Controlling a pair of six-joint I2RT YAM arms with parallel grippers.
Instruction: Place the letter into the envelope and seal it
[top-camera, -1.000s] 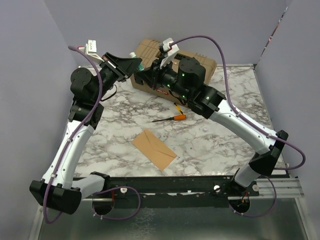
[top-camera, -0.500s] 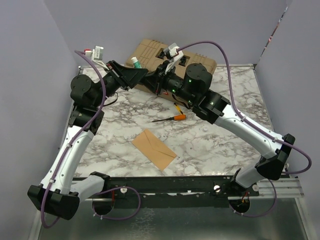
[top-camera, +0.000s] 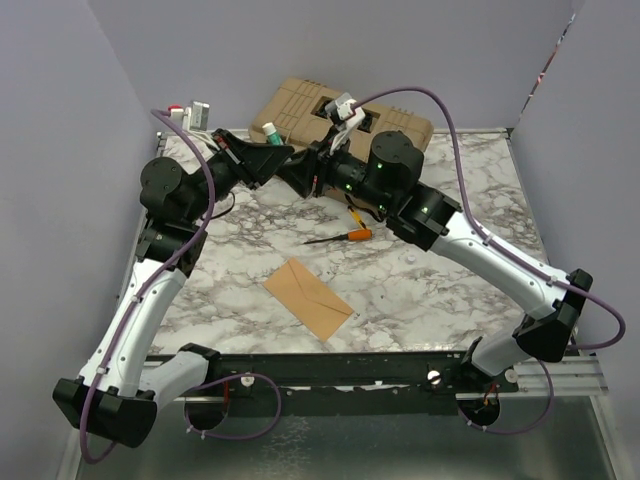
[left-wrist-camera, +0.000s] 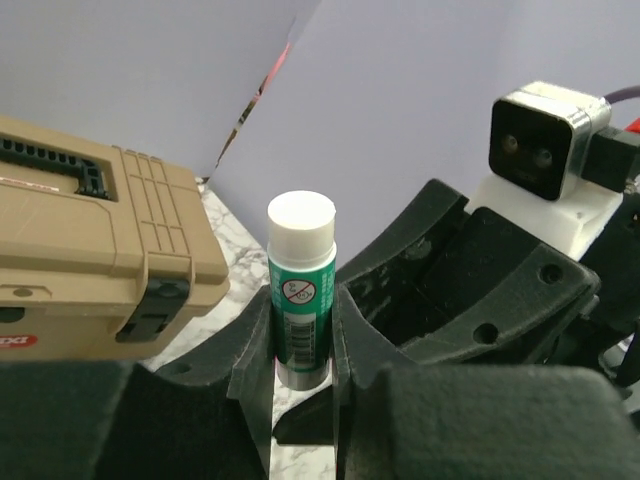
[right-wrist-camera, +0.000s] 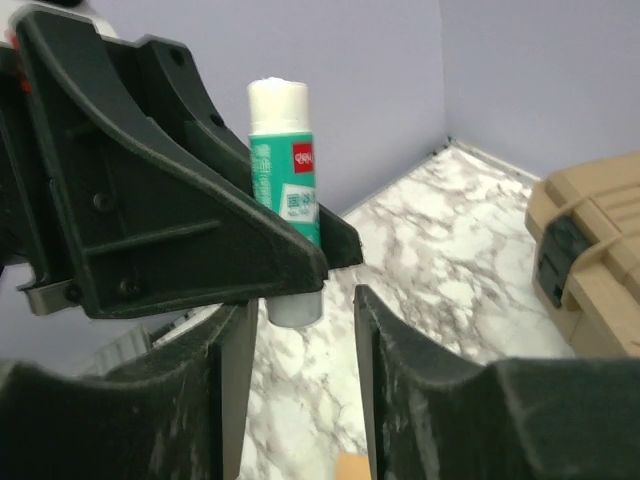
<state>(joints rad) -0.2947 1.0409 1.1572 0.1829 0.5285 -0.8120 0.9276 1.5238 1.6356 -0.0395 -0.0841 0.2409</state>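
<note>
Left gripper (left-wrist-camera: 302, 345) carried glue stick (left-wrist-camera: 300, 285) toward the table's front; envelope (top-camera: 308, 297) diagonal.

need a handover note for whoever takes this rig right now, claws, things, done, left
Left claw: shut on the glue stick, held upright off the table.
Right claw: open, empty, close by the stick's base.
Envelope: flat on the table, near middle. Letter: none seen loose, possibly inside already.
Left: glue and seal the envelope.
</note>
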